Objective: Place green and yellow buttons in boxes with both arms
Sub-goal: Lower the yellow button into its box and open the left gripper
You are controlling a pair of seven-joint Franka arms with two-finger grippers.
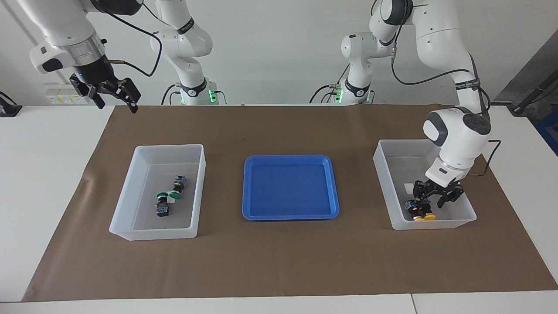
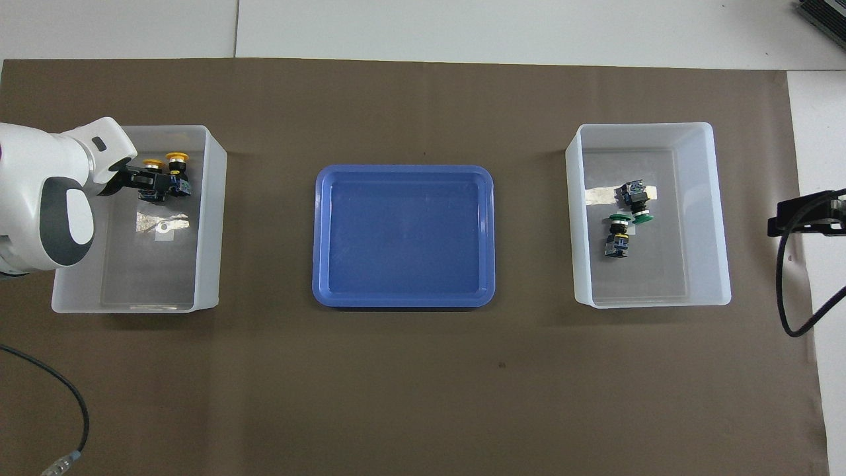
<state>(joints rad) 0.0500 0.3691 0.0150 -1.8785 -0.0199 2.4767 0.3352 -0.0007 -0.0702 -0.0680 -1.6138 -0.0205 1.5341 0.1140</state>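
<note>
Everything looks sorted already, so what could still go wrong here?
The left pincer sits low inside the clear box, right beside the yellow buttons. Lifting out, it might nudge them or catch the box's wall and shift it. The right pincer waits high, clear of the green buttons, so little risk there.

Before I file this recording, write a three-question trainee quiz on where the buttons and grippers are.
1. True or false: the flat blue plastic tray holds a button.
2. Which push-buttons lie in the translucent plastic box at the left arm's end: A green-capped, B round yellow-capped, C both?
3. Fill in: the black two-finger left gripper is inside the box, while the black two-finger right gripper waits raised over the ____ of the brown mat.

Key: 1 false; 2 B; 3 edge. The round green-capped push-buttons lie in the other translucent box.
</note>
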